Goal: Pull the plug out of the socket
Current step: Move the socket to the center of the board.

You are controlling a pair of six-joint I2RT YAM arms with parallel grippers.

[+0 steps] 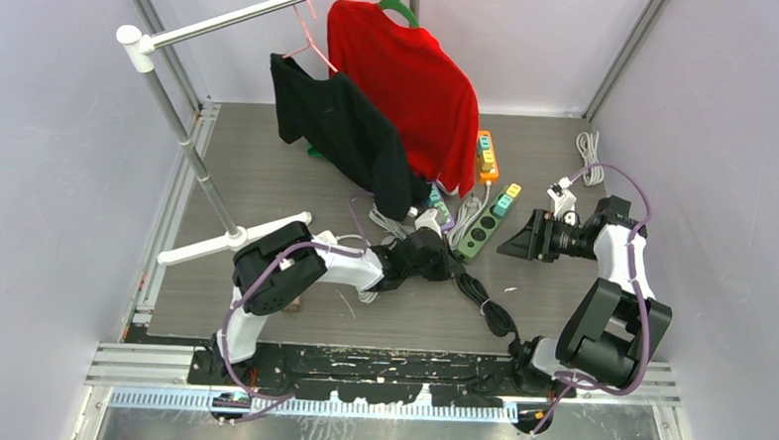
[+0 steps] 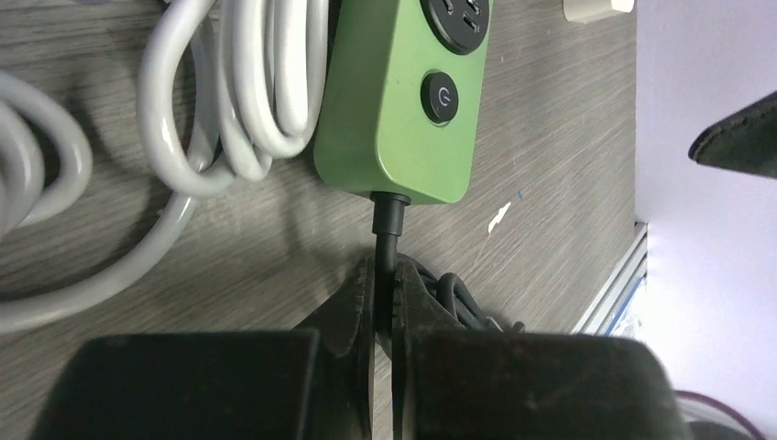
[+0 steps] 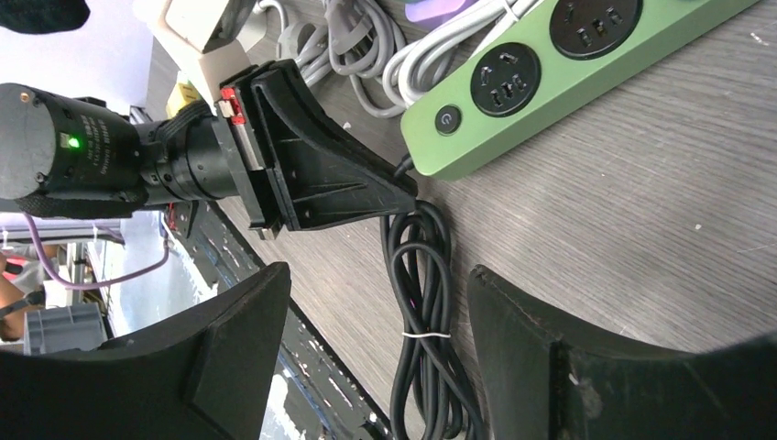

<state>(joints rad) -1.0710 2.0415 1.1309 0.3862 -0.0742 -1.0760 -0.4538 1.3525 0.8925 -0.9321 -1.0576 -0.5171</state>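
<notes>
The left gripper (image 2: 385, 295) is clamped shut on the black cord (image 2: 389, 218) just where it leaves the green power strip (image 2: 394, 110), which lies near the tabletop's middle. The right gripper (image 3: 377, 275) is held open nearby, on the strip's right.

1. Right hand (image 3: 380, 280): two dark fingers (image 3: 229, 367) along the lower edge, spread wide, nothing gripped, above a grey wood-grain table (image 3: 641, 211).
2. Green power strip (image 3: 550, 92): upper right, lying flat; two round black sockets showing, round power button (image 3: 447, 120) near its end.
3. Black cord (image 3: 423, 302): leaves the strip's end, gathered in long loops bound by a white tie (image 3: 426, 336).
4. Left hand (image 3: 408, 190): black, reaching in from the left, fingers drawn together, tip at the cord's exit from the strip.
5. White and grey cables (image 3: 353, 41): looped, top centre, beside the strip.
</notes>
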